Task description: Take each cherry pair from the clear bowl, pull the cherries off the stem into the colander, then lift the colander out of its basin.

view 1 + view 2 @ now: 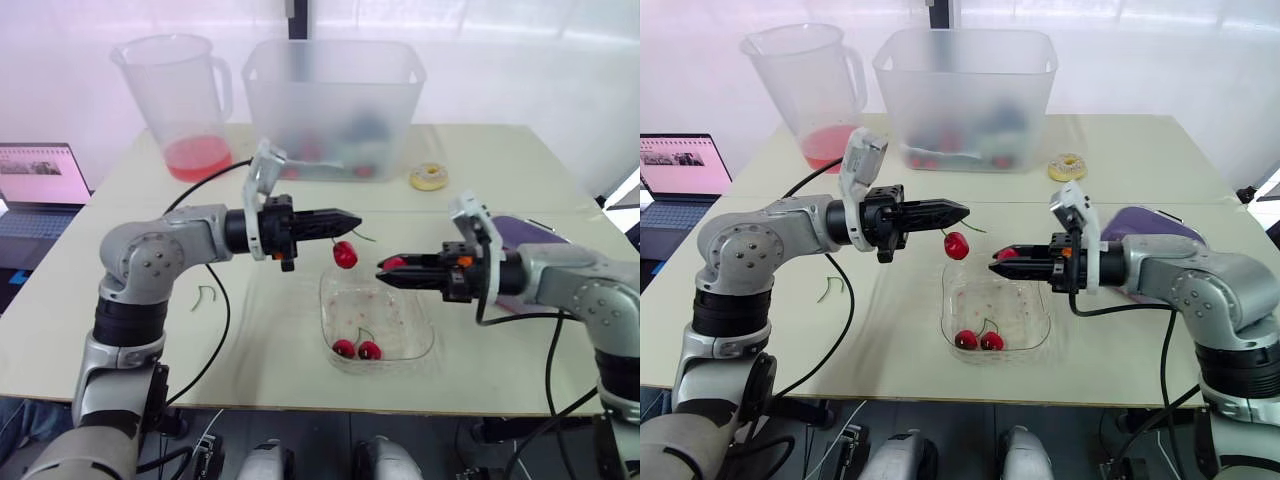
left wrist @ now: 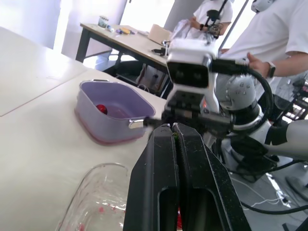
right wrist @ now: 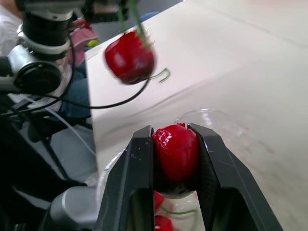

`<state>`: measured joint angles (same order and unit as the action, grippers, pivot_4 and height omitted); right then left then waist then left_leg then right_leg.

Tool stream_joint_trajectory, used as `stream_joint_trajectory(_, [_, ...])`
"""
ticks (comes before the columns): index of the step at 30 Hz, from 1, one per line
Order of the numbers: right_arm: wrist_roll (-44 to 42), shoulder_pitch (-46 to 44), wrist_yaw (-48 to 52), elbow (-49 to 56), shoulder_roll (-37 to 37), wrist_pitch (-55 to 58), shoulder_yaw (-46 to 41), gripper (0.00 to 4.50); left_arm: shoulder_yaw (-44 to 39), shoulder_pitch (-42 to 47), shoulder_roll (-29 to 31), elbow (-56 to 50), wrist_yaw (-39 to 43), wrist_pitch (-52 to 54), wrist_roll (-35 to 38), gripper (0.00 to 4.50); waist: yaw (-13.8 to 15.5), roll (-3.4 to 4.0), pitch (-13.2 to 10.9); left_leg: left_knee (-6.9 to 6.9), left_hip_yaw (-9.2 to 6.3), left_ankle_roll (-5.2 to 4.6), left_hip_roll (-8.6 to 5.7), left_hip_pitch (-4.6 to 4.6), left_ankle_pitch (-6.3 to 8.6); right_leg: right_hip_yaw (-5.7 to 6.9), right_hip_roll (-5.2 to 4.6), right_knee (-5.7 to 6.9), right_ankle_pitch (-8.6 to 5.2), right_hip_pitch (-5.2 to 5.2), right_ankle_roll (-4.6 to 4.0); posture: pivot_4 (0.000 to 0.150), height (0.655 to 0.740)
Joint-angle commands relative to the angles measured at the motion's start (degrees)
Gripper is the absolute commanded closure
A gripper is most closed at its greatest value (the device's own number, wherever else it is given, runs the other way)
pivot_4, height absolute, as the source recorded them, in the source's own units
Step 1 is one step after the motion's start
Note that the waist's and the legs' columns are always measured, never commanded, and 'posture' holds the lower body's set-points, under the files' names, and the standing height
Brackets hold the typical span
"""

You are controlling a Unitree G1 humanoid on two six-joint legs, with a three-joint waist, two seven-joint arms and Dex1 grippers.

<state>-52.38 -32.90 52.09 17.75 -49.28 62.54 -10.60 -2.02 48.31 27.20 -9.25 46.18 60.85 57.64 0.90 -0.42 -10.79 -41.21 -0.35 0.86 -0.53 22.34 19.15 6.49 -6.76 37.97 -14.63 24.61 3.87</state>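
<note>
My left gripper [image 1: 352,220] is shut on a green stem, and one red cherry [image 1: 345,254] hangs from it above the far rim of the clear bowl [image 1: 400,340]. My right gripper [image 1: 385,270] faces it from the right, shut on a second cherry [image 3: 175,156] that has come away from the hanging one [image 3: 129,58]. One more cherry pair [image 1: 356,349] lies in the bowl. The purple colander [image 2: 113,113] in its basin stands behind my right forearm, with a cherry [image 2: 101,109] inside it.
At the back stand a pitcher [image 1: 185,100] with red liquid and a large frosted bin [image 1: 335,105]. A small yellow ring [image 1: 428,177] lies beside the bin. A loose stem [image 1: 205,297] lies on the table at the left. A laptop [image 1: 40,185] sits off the left edge.
</note>
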Motion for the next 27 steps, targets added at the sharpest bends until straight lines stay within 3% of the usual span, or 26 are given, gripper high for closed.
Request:
stream_joint_trajectory(1, [6.1, -3.5, -1.2, -8.1, -5.5, -5.1, -4.2, 3.90, -2.7, -0.5, 0.3, -2.2, 2.9, -2.1, 2.1, 4.50, -0.1, 0.00, 0.0, 0.00, 0.02, -0.01, -0.01, 0.00, 0.00, 0.00, -0.01, 0.00, 0.00, 0.00, 0.00, 0.150, 0.6886])
stream_joint_trajectory(7, [22.7, -2.3, -4.5, -25.5, -14.1, -19.0, -2.1, 3.90, -3.3, -1.6, 0.1, -1.0, 3.9, -4.1, 1.1, 4.50, -0.1, -0.01, 0.0, 0.03, 0.10, -0.01, -0.01, 0.01, 0.01, 0.00, 0.00, -0.03, 0.00, 0.00, 0.00, 0.150, 0.6886])
stream_joint_trajectory(12, [32.2, 4.6, -7.1, -31.0, -14.1, -27.7, 0.1, 3.90, -3.0, -2.4, 0.4, -0.9, 3.9, -5.6, -0.4, 4.50, -0.2, 0.01, 0.0, 0.06, 0.16, 0.00, 0.08, -0.04, 0.00, 0.00, 0.02, 0.00, 0.00, 0.00, 0.00, 0.150, 0.6886])
stream_joint_trajectory(17, [35.3, 8.0, -6.3, -33.8, -14.1, -29.8, 0.6, 3.90, -3.2, -4.0, 0.6, -1.7, 3.5, -6.3, -0.7, 4.50, -0.2, 0.04, 0.0, 0.04, 0.15, 0.01, 0.07, -0.05, 0.00, -0.01, 0.02, 0.00, 0.00, 0.00, 0.00, 0.150, 0.6886])
stream_joint_trajectory(18, [35.6, 8.0, -6.1, -34.1, -14.0, -30.0, 0.6, 2.88, -3.0, -4.1, 0.7, -1.7, 3.4, -6.4, -0.9, 4.50, -0.2, 0.04, 0.0, 0.04, 0.15, 0.01, 0.07, -0.05, -0.01, -0.01, 0.02, 0.00, 0.00, 0.00, 0.00, 0.150, 0.6886])
stream_joint_trajectory(20, [35.3, 7.5, -5.4, -34.2, -14.1, -29.4, 0.0, 2.15, -2.3, -3.8, 1.0, -1.3, 3.3, -6.9, -2.4, 4.50, -0.2, 0.04, 0.0, 0.04, 0.14, 0.02, 0.07, -0.06, -0.01, -0.01, 0.03, 0.00, 0.00, 0.00, 0.00, 0.150, 0.6886])
stream_joint_trajectory(24, [34.8, 6.3, -4.0, -33.3, -15.1, -28.0, -1.0, 0.16, -2.2, -3.2, 0.6, -0.6, 3.2, -7.4, -3.2, 4.50, -0.1, 0.04, 0.0, 0.03, 0.14, 0.02, 0.07, -0.05, -0.01, -0.01, 0.03, 0.00, 0.00, 0.00, 0.00, 0.150, 0.6886])
stream_joint_trajectory(27, [33.2, 4.0, -2.3, -29.7, -16.6, -24.1, -2.0, 0.07, -3.2, -2.7, -0.5, -0.6, 3.1, -8.0, -2.3, 4.50, -0.1, 0.05, 0.0, 0.03, 0.13, 0.02, 0.06, -0.04, -0.01, -0.01, 0.01, -0.01, 0.00, 0.00, 0.00, 0.150, 0.6886])
